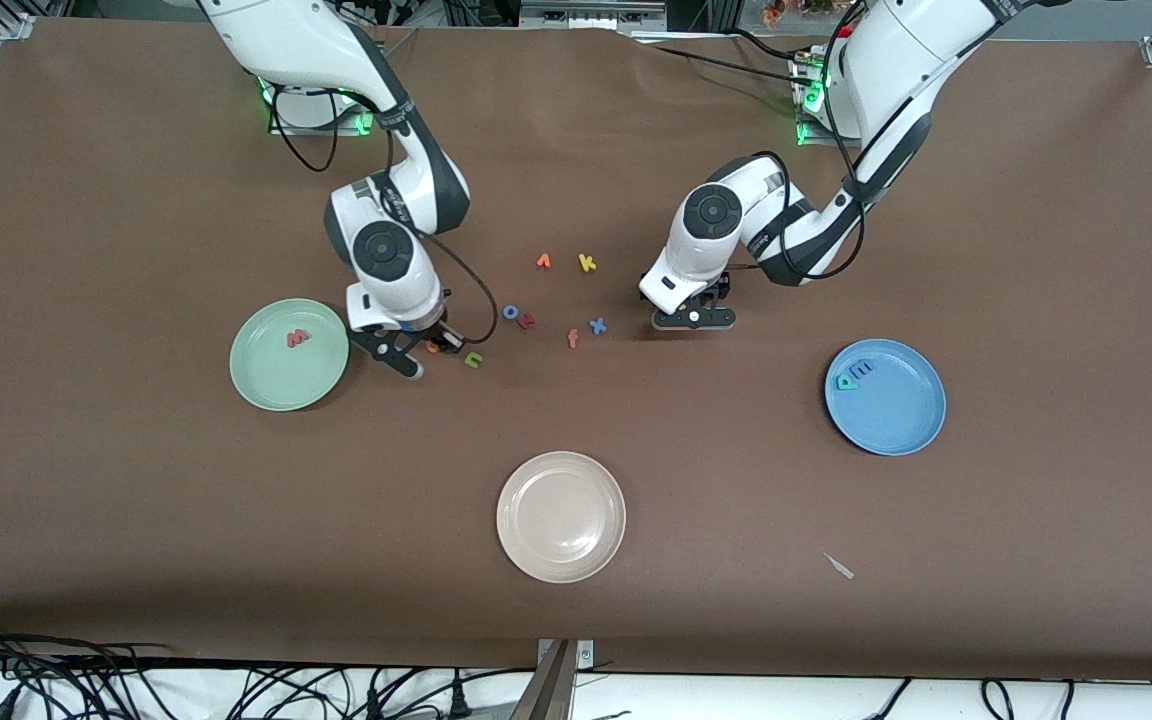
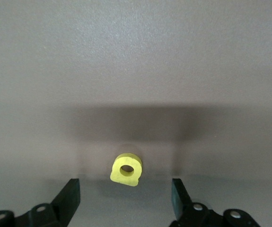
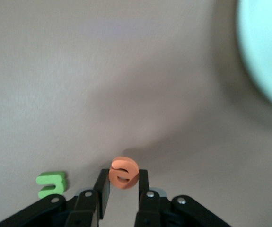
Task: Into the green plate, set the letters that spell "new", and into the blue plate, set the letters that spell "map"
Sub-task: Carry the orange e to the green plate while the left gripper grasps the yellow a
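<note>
My right gripper [image 1: 426, 350] is low over the table beside the green plate [image 1: 276, 385], shut on the orange-red "e" [image 3: 123, 173]. The green "n" [image 1: 473, 359] lies just beside it on the cloth. The salmon "w" [image 1: 298, 339] lies in the green plate. My left gripper [image 1: 693, 318] is down at the table's middle, open, with the yellow "a" [image 2: 126, 169] lying between its fingertips, untouched. That "a" is hidden under the hand in the front view. In the blue plate [image 1: 896, 415] lie the teal "p" [image 1: 847, 381] and the blue "m" [image 1: 864, 369].
Between the two grippers lie loose letters: an orange "v" [image 1: 543, 261], a yellow "k" [image 1: 587, 263], a blue "o" [image 1: 511, 312], a salmon "f" [image 1: 573, 338] and a blue "x" [image 1: 597, 325]. A cream-white plate [image 1: 561, 545] sits nearer to the front camera.
</note>
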Controlling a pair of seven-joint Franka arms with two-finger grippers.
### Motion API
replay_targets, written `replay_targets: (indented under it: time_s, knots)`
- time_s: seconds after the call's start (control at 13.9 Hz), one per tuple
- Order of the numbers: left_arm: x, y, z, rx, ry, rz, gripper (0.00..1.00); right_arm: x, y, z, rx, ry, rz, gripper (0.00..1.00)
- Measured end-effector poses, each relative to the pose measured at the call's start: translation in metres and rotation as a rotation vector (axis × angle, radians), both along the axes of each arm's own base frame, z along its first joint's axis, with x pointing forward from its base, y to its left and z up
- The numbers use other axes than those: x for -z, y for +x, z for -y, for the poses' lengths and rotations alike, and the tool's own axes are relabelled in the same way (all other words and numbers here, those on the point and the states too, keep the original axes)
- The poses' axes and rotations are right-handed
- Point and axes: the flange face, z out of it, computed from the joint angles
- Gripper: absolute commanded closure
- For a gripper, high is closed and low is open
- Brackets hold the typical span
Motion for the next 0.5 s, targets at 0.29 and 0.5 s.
replay_targets:
  time_s: [0.29, 0.5]
  knots:
    - [-0.001, 0.006, 0.001, -0.007, -0.007, 0.006, 0.39, -0.050, 0.024, 0.062, -0.123, -0.036, -0.092, 0.79]
    - [0.002, 0.009, 0.001, -0.012, -0.010, 0.003, 0.39, -0.063, 0.033, 0.119, -0.190, -0.038, -0.120, 0.79]
